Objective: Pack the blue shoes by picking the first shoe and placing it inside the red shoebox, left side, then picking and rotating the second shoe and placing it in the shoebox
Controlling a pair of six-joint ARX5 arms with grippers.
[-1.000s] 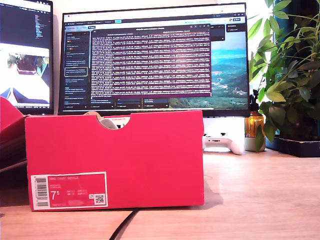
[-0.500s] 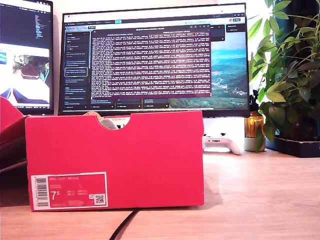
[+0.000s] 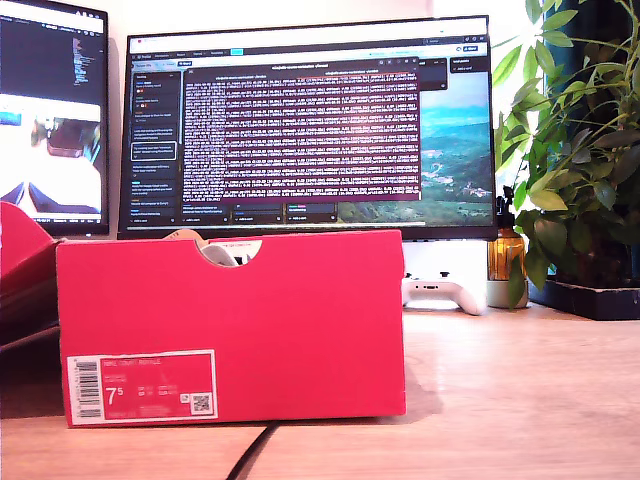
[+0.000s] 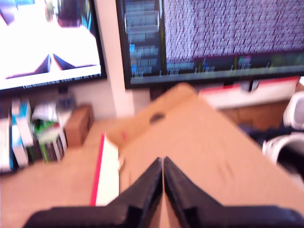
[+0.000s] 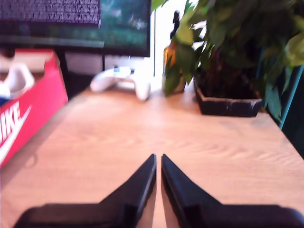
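The red shoebox (image 3: pixel 235 325) stands on the desk at the exterior view's left, label side facing the camera. A white part of a blue shoe (image 3: pixel 221 253) shows through its notch. In the second wrist view the box's swoosh side (image 5: pixel 26 114) holds a white and blue shoe (image 5: pixel 14 80). My second gripper (image 5: pixel 158 157) is shut on nothing above bare desk beside the box. My first gripper (image 4: pixel 163 160) is shut and empty over a tan cardboard flap (image 4: pixel 190 137); a blurred white and navy shoe (image 4: pixel 280 142) lies past it. Neither gripper appears in the exterior view.
A flatter red lid piece (image 3: pixel 22 262) leans at the exterior view's left edge. Two monitors (image 3: pixel 310 125) stand behind the box. A white game controller (image 3: pixel 440 292), an amber bottle (image 3: pixel 503 258) and a potted plant (image 3: pixel 585 150) sit at the exterior view's right. A black cable (image 3: pixel 250 458) runs forward.
The whole exterior picture has shifted a little, box and monitors together. The shoebox keeps its place on the desk and nothing else has visibly moved.
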